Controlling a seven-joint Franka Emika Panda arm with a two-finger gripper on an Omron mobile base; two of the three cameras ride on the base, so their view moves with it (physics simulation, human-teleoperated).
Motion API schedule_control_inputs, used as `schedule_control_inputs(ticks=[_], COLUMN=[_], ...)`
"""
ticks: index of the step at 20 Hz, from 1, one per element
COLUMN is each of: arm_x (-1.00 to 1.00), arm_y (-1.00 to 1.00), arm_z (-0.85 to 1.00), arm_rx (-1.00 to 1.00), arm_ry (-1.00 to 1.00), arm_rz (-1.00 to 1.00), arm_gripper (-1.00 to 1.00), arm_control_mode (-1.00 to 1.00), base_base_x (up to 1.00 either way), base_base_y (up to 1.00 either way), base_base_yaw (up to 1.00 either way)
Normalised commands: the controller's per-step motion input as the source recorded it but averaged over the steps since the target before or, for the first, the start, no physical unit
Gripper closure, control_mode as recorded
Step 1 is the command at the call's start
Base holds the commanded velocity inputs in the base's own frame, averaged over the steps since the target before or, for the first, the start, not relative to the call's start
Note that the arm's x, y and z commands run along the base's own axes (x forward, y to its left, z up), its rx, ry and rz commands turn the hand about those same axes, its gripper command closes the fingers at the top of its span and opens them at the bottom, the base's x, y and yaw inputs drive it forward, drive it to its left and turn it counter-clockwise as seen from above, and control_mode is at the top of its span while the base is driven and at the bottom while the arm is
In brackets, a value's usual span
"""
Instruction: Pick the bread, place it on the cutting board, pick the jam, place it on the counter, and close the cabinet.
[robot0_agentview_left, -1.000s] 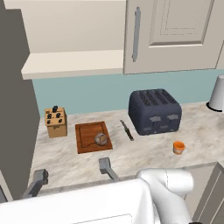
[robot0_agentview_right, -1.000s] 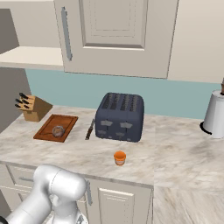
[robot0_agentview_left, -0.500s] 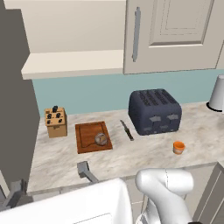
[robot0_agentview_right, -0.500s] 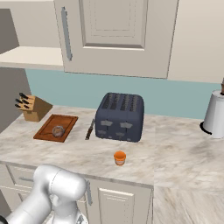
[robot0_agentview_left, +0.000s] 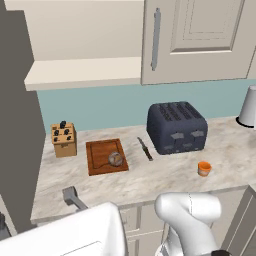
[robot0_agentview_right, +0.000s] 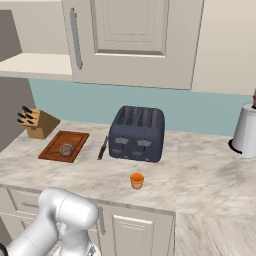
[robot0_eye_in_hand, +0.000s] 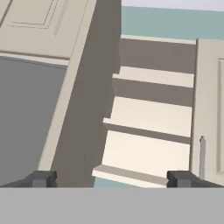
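The bread (robot0_agentview_left: 115, 159) (robot0_agentview_right: 66, 149), a small round loaf, lies on the reddish cutting board (robot0_agentview_left: 100, 150) (robot0_agentview_right: 55, 150). To the right, the orange jam (robot0_agentview_left: 204, 168) (robot0_agentview_right: 137, 180) stands on the counter (robot0_agentview_left: 160, 177) in front of the toaster. My gripper (robot0_eye_in_hand: 110, 179) is open with nothing between its widely spread fingertips (robot0_eye_in_hand: 41, 178). It is low at the left, and one finger (robot0_agentview_left: 71, 195) shows at the counter's front edge. It faces the cabinet (robot0_eye_in_hand: 148, 118), whose left half stands open with bare shelves. The right door (robot0_agentview_left: 200, 40) is closed.
A dark toaster (robot0_agentview_left: 176, 127), a knife (robot0_agentview_left: 145, 148) and a light wooden knife block (robot0_agentview_left: 64, 139) stand on the counter. A white appliance (robot0_agentview_right: 246, 131) sits at the far right. A tall grey slab (robot0_agentview_left: 17, 125) rises at the left, beside the open shelves.
My hand and the white forearm have swung left across the bottom of the left base view. The bread, the jam and the doors have not moved.
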Motion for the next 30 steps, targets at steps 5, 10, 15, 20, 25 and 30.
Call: schedule_control_inputs(ticks=[5,10,15,20,25,30], arm_x=[0.00,0.00,0.00,0.00,0.00,0.00], arm_y=[0.21,0.18,0.12,0.12,0.16,0.15], arm_z=[-0.04,-0.03,-0.03,-0.06,-0.07,-0.03], arm_rx=[0.00,0.00,0.00,0.00,0.00,0.00], arm_ry=[0.00,0.00,0.00,0.00,0.00,0.00], arm_rz=[0.03,0.02,0.01,0.00,0.00,0.00], arm_gripper=[-1.00,-1.00,-1.00,-1.00,-1.00,-1.00], arm_control_mode=[-1.00,-1.00,-1.00,-1.00,-1.00,-1.00], base_base_x=[0.00,0.00,0.00,0.00,0.00,0.00], base_base_y=[0.00,0.00,0.00,0.00,0.00,0.00], base_base_yaw=[0.00,0.00,0.00,0.00,0.00,0.00])
